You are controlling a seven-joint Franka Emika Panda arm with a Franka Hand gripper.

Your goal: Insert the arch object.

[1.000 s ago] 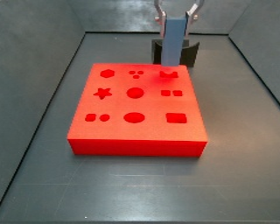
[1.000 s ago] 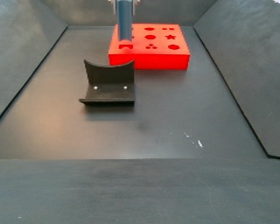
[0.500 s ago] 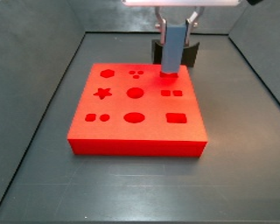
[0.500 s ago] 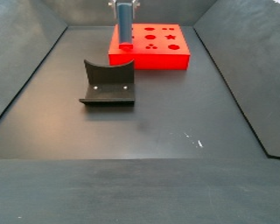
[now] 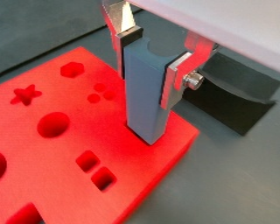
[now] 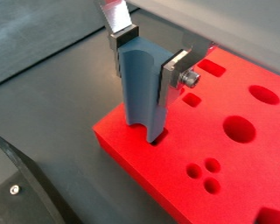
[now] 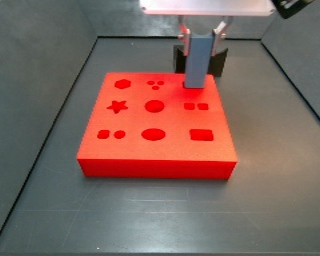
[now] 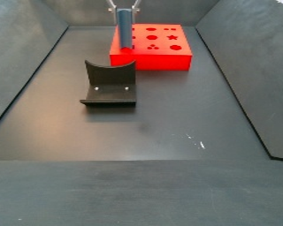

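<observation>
Wrist views both show the arch object (image 5: 149, 87) (image 6: 143, 87), a blue-grey bar standing upright with a rounded notch cut in its lower end. That end meets the top of the red board (image 5: 60, 166) (image 6: 166, 175) close to one corner; whether it has entered a hole cannot be told. The end effector (image 5: 152, 57) (image 6: 149, 57) is clamped on the bar's upper part, one silver finger flat against each side. In a side view the bar (image 7: 198, 62) stands over the board's (image 7: 156, 150) far right part, beside the shaped holes. The dark fixture (image 7: 219, 60) stands just behind it, toward the far edge of the desk (image 7: 283, 200). In a side view the fixture (image 8: 109, 86) stands apart from the board (image 8: 168, 60)
</observation>
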